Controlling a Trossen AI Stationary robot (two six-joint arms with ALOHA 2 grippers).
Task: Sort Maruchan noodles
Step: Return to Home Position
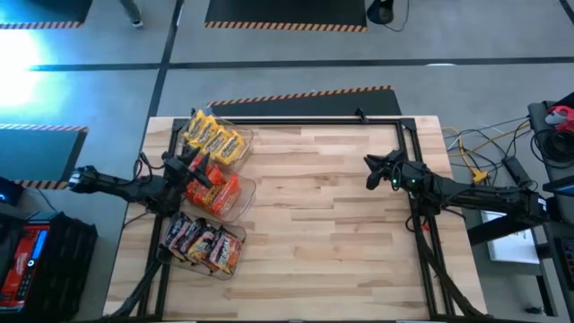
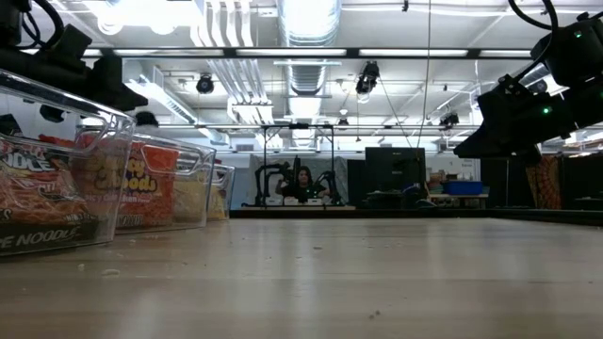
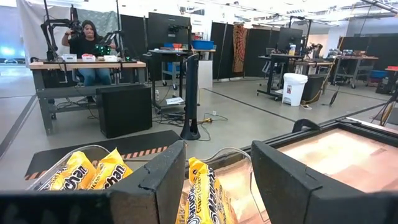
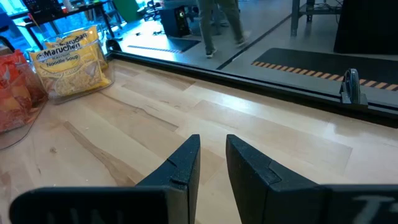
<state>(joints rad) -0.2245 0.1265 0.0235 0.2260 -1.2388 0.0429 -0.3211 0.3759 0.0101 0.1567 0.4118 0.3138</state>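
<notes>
- Since the desk (image 1: pixel 314 233) carries three clear bins (image 1: pixel 252 190) along its left side, one colour each, sorting looks finished.
- At one end lie the yellow Maruchan packets (image 1: pixel 213 139), midway the orange packets (image 1: pixel 218 191), at the other the black packets (image 1: pixel 202 242).
- Over the middle bin the left gripper (image 1: pixel 193 169) hangs partly open, empty.
- Well apart, the right gripper (image 1: pixel 372 170) hovers over bare desk, fingers narrowly parted, empty.

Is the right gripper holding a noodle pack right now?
No, the right gripper shows only a narrow empty gap between its fingers, above the wooden table.
</notes>
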